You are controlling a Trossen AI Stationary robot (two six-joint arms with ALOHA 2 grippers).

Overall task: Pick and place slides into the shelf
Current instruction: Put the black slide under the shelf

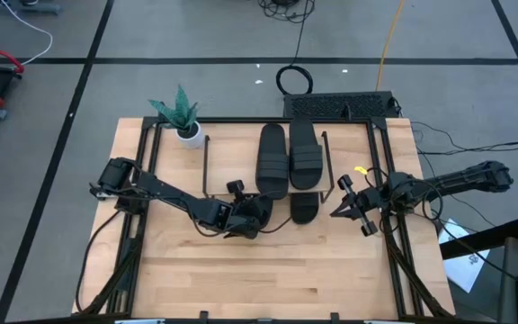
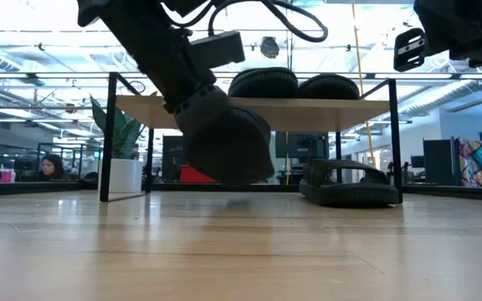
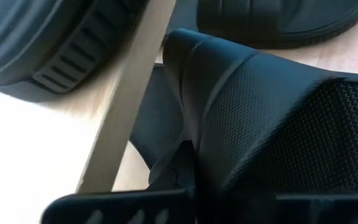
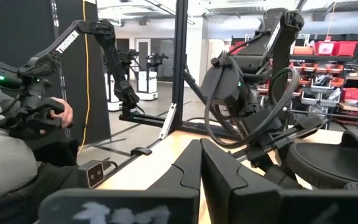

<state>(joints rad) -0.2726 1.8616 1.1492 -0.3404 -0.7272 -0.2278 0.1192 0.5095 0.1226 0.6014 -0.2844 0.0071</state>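
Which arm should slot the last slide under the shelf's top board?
Left. The left gripper already holds a slide at the shelf front; the right gripper waits empty-handed beside the shelf.

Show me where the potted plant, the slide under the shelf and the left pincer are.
potted plant point(image 1: 187, 131): high view, white pot.
slide under the shelf point(image 2: 350, 186): low view, its strap.
left pincer point(image 1: 257, 217): high view, between its fingertips.

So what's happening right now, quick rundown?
Left end effector shut on a slide at the shelf front. Right end effector idle beside it. Two slides on top, one underneath.
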